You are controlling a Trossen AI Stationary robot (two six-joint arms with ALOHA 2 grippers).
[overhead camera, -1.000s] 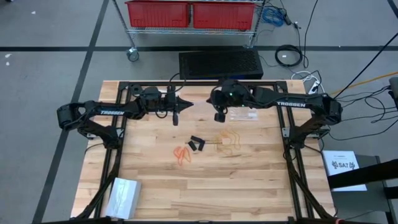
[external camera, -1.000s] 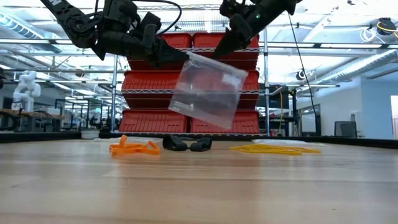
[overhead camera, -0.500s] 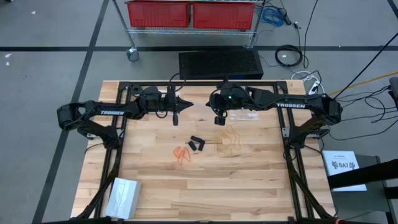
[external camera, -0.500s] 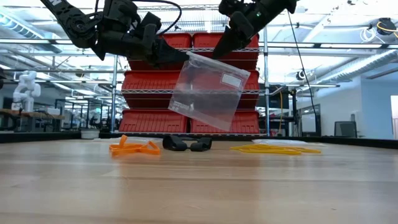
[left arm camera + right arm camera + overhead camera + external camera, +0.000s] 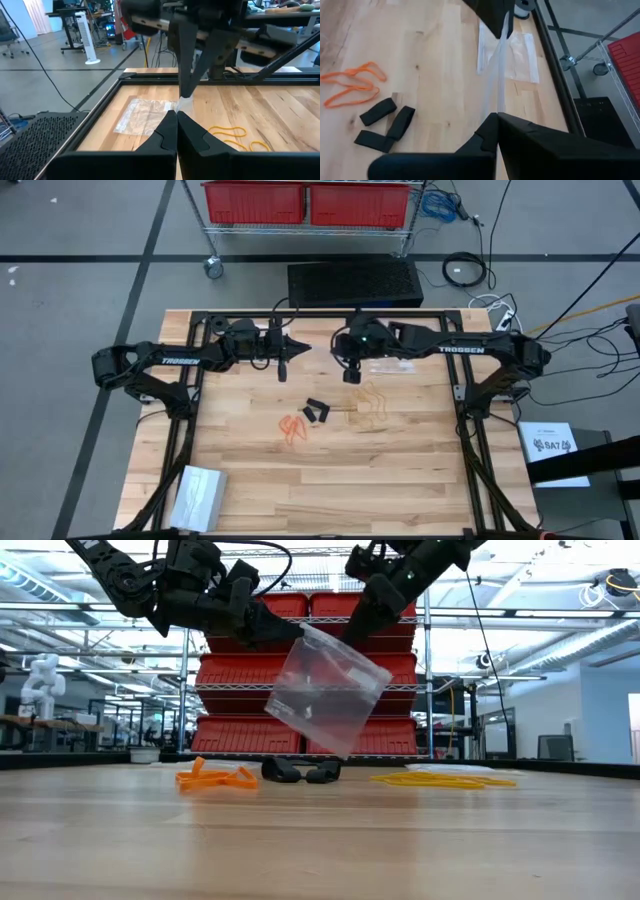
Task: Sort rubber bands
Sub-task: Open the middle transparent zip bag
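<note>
You see three rubber-band groups in a row across mid-table: orange bands (image 5: 293, 427), black bands (image 5: 317, 412), tan bands (image 5: 369, 404), lying flat, long axes roughly crosswise. Above them the left gripper (image 5: 296, 630) stands clenched on a top corner and the right gripper on the middle of the top edge of one clear bag (image 5: 325, 692), hanging tilted. Bare wood lies open toward the near edge.

Place: robotics lab or workshop hall.
Floor: grey concrete with dark taped lines (image 5: 120, 250).
Storage: wire rack (image 5: 300, 690) stacked with red bins (image 5: 305, 200).
Background: benches, white humanoid robot (image 5: 38, 680), pedestal fan (image 5: 82, 37), loose cables (image 5: 465, 268).
</note>
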